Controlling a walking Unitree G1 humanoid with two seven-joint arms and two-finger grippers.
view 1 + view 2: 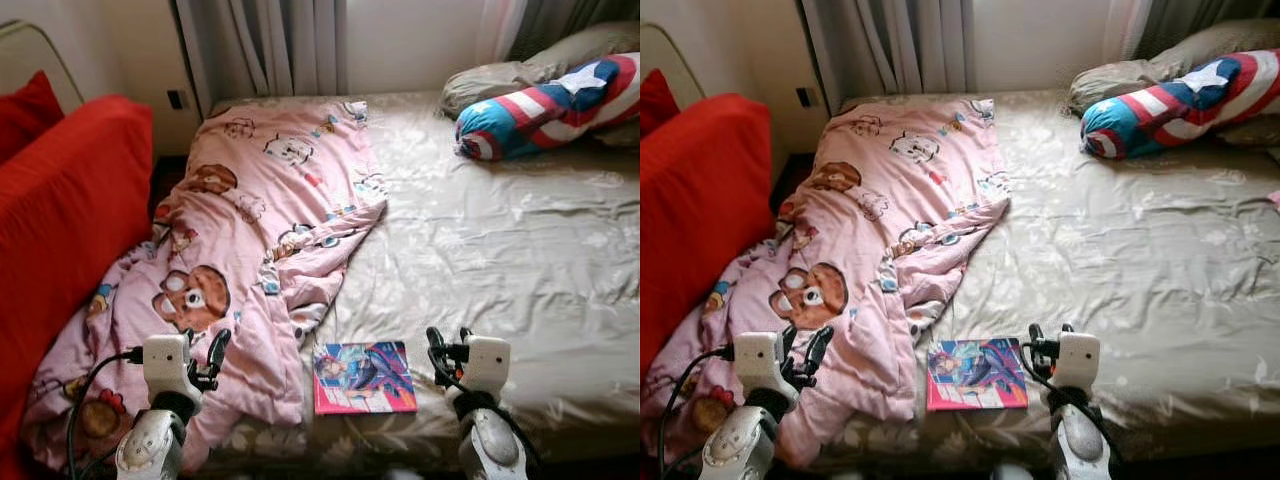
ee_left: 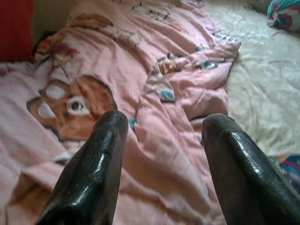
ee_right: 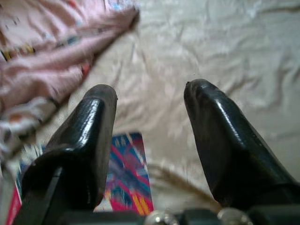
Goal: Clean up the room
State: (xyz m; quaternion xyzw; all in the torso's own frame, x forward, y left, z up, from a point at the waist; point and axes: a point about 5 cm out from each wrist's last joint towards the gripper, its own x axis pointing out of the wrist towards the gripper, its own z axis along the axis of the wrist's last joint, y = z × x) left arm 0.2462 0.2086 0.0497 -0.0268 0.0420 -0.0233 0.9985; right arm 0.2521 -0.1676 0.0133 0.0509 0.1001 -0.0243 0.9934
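both tools, left tool [image 1: 203, 352] and right tool [image 1: 449, 350], hover fingers apart above the blanket [image 1: 262, 215] and book [image 1: 363, 376].

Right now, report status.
Left gripper open over pink blanket. Right gripper open, beside book on bed. Nothing held.

- Bare bed [image 1: 500, 250] sheet lies open from 12 to 3 o'clock of the book [image 1: 364, 377].
- Rumpled pink blanket [image 1: 250, 230] blocks 9 to 11 o'clock.
- Striped bolster [image 1: 545, 105] stands at 1 o'clock, well apart.
- Red sofa [image 1: 60, 210] walls 9 o'clock.
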